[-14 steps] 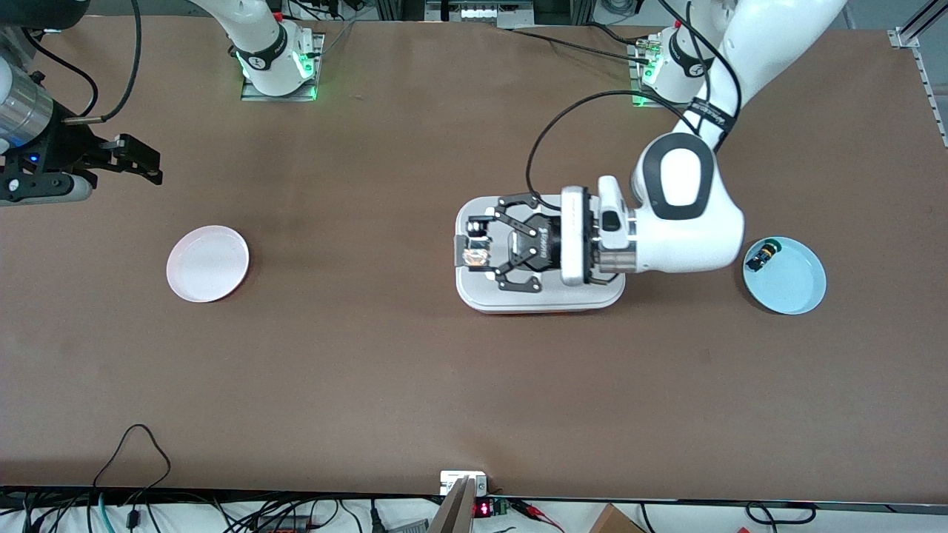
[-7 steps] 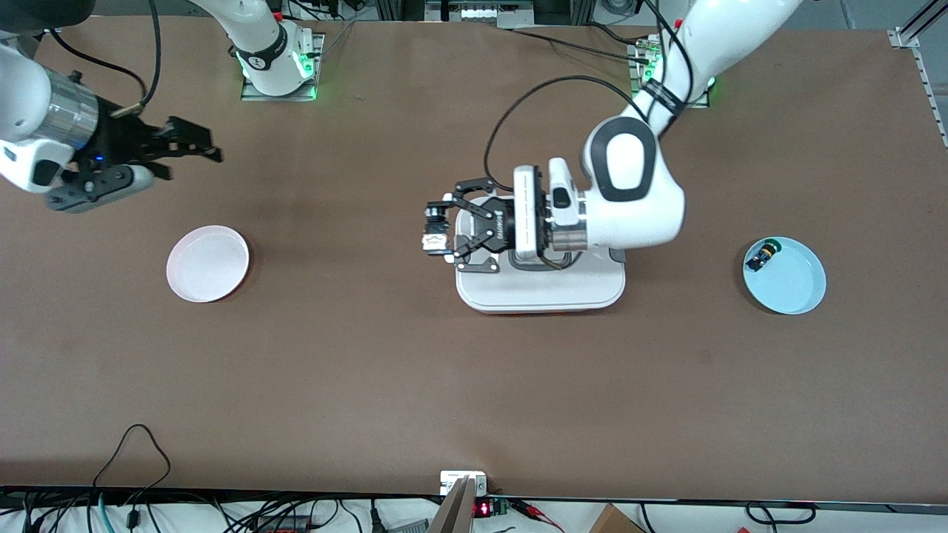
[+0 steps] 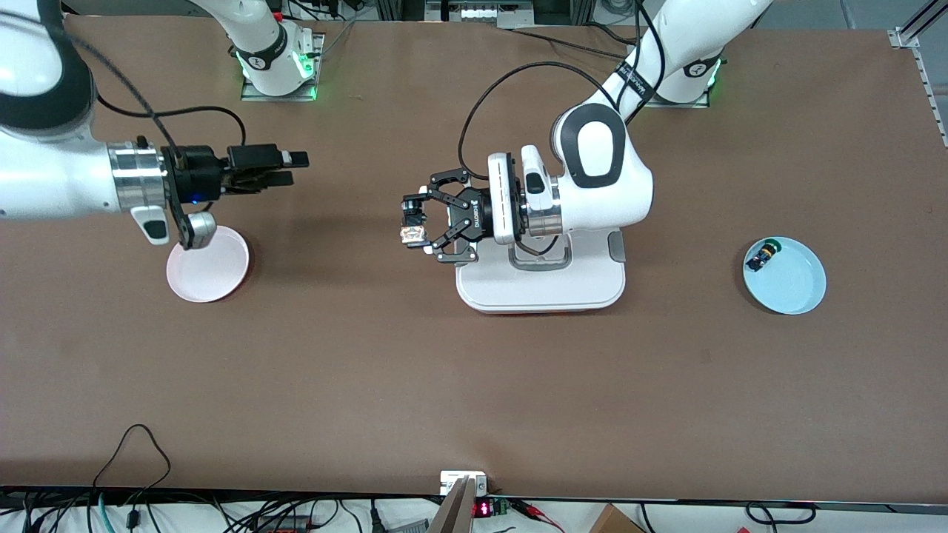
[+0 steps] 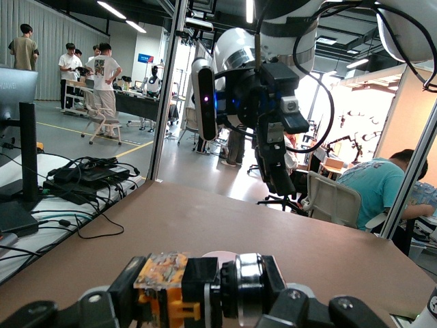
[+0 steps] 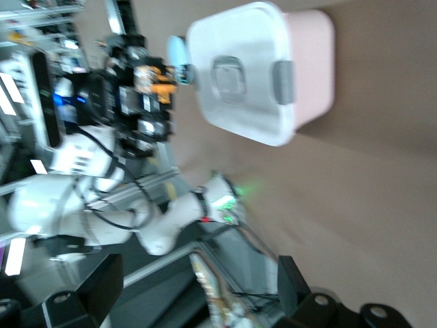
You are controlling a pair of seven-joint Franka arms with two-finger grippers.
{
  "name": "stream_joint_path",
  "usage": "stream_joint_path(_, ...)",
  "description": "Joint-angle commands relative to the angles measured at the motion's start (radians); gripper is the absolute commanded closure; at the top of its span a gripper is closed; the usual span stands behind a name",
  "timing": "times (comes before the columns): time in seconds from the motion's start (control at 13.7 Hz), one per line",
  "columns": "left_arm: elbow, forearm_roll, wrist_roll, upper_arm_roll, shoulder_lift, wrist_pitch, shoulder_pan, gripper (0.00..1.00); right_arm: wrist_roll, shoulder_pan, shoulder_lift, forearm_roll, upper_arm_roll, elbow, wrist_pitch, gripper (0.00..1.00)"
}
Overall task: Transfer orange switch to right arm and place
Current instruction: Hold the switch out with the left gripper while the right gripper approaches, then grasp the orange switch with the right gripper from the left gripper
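My left gripper [image 3: 409, 226] is shut on the orange switch [image 3: 412, 235], a small black button with an orange body. It holds the switch in the air over the bare table, just off the white box's edge toward the right arm's end. In the left wrist view the switch [image 4: 167, 287] lies crosswise between the pads of the left gripper [image 4: 205, 294]. My right gripper [image 3: 292, 169] is open and empty, above the table beside the pink plate [image 3: 207, 264], pointing at the left gripper. Its fingers [image 5: 102, 283] stand wide apart, and the switch [image 5: 156, 76] shows ahead of them.
A white lidded box [image 3: 541, 285] sits mid-table under the left arm's wrist. A blue plate [image 3: 792, 285] toward the left arm's end holds a green-capped button [image 3: 763, 256]. Cables lie along the table's near edge.
The left gripper has carried the switch from over the white box toward the right arm's end. The right arm has swung in from the table's end toward the middle, near the pink plate.
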Motion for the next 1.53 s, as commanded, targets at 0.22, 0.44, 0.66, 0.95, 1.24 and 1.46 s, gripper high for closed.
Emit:
stream_joint_path(0.22, 0.003, -0.029, 0.03, -0.002, 0.003, -0.006, 0.013, 1.0, -0.08, 0.03, 0.138, 0.357, 0.008, -0.037, 0.028, 0.0)
stream_joint_path(0.44, -0.01, -0.029, 0.035, -0.002, -0.001, -0.007, 0.016, 1.0, -0.123, 0.109, 0.142, 0.489, 0.008, -0.082, 0.138, 0.0)
stream_joint_path(0.66, -0.036, -0.029, 0.038, -0.002, -0.002, -0.022, 0.019, 1.0, -0.137, 0.171, 0.176, 0.607, 0.008, -0.082, 0.21, 0.0)
stream_joint_path(0.95, -0.037, -0.029, 0.038, -0.001, -0.002, -0.022, 0.024, 1.0, -0.178, 0.205, 0.207, 0.647, 0.008, -0.085, 0.244, 0.0)
stream_joint_path(1.24, -0.039, -0.029, 0.039, -0.002, -0.002, -0.025, 0.027, 1.0, -0.198, 0.22, 0.218, 0.649, 0.008, -0.089, 0.25, 0.06)
stream_joint_path(1.46, -0.037, -0.029, 0.038, -0.002, -0.002, -0.036, 0.027, 1.0, -0.2, 0.231, 0.219, 0.652, 0.009, -0.089, 0.269, 0.25)
